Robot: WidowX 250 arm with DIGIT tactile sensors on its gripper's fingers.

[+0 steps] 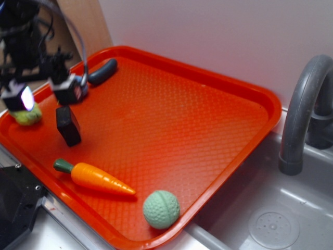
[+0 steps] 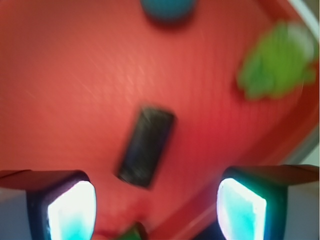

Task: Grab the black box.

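Observation:
The black box (image 1: 68, 125) stands tilted on the red tray (image 1: 171, 120), near its left side. In the wrist view the black box (image 2: 146, 146) lies below and ahead of me, blurred. My gripper (image 1: 47, 95) hangs above the tray's left edge, up and left of the box, not touching it. Its jaws are open and empty. In the wrist view my gripper (image 2: 156, 210) shows two bright fingertips (image 2: 72, 212) wide apart, with the box between and beyond them.
A dark grey sausage-shaped piece (image 1: 102, 72) lies at the tray's back left. A green toy (image 1: 27, 116) sits at the left edge. A carrot (image 1: 95, 178) and a green ball (image 1: 161, 209) lie at the front. A grey tap (image 1: 302, 114) and sink (image 1: 270, 224) are on the right.

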